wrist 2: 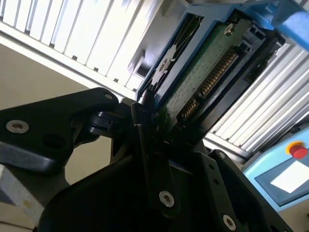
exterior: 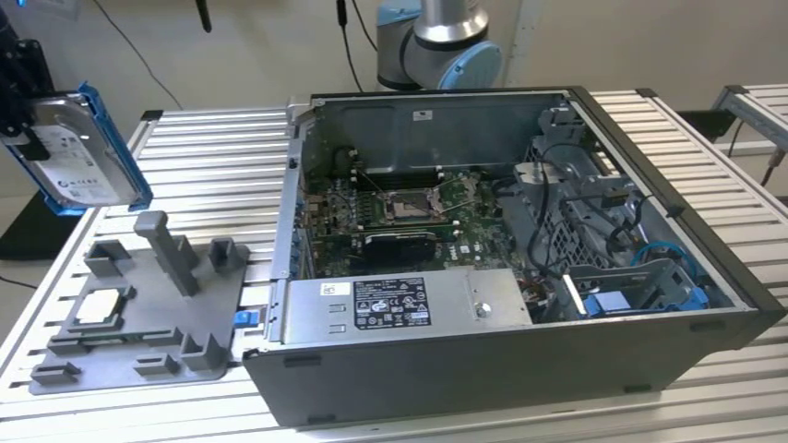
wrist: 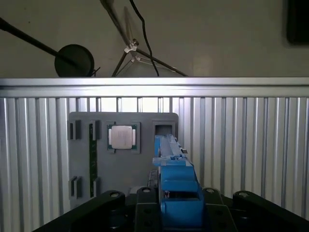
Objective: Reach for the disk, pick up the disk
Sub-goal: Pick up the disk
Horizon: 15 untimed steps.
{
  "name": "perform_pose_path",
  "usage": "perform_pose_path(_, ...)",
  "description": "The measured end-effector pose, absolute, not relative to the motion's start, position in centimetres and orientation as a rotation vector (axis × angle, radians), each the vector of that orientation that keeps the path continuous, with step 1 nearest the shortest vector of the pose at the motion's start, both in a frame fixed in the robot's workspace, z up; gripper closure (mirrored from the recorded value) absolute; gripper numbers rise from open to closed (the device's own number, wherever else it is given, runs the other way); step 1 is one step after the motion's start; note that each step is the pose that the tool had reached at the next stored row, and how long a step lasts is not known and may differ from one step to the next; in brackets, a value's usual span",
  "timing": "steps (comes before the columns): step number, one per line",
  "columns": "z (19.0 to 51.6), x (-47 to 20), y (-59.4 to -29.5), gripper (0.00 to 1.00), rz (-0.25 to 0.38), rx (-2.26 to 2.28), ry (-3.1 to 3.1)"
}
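**A:** The table (exterior: 209, 157) is ribbed metal. An open case (exterior: 493, 369) sits on it toward the exterior view's right, and a grey fixture (exterior: 124, 355) toward its left.

**B:** Where's the disk?

**A:** The disk (exterior: 77, 152) is off the table. It hangs tilted at the exterior view's left, beyond the fixture, with its label face toward the camera and the blue frame round it. Nothing below touches it.

**B:** And the gripper?

**A:** The gripper (exterior: 17, 111) is at that same edge, pinching the disk by its frame. In the second wrist view one finger (wrist 2: 147, 145) lies hard against the blue frame, beside the disk's green board (wrist 2: 203, 82). In the first wrist view the frame's edge runs out from between the jaws, over the fixture.

**B:** Is the hold sound?

**A:** I'd say it's narrow. Most of the disk juts out past the fingers, so it could pivot or slip. The squeeze should be steady and the motion slow, with no swing.

**B:** Any hazards?

**A:** The fixture's tall post (exterior: 166, 249) is near and the likeliest snag, so the disk should stay above it. The chip (wrist: 121, 137) sits in its pocket, well apart from the disk.
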<state>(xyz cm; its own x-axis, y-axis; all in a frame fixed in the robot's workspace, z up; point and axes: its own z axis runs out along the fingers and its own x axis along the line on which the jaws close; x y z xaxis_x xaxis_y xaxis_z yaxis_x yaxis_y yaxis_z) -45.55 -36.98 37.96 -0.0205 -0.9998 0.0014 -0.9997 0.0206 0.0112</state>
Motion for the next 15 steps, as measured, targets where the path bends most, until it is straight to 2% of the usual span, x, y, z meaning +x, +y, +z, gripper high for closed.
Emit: perform_pose_path(15,39.9,-45.5,-37.0,1.0,-0.011,2.193,-2.238)
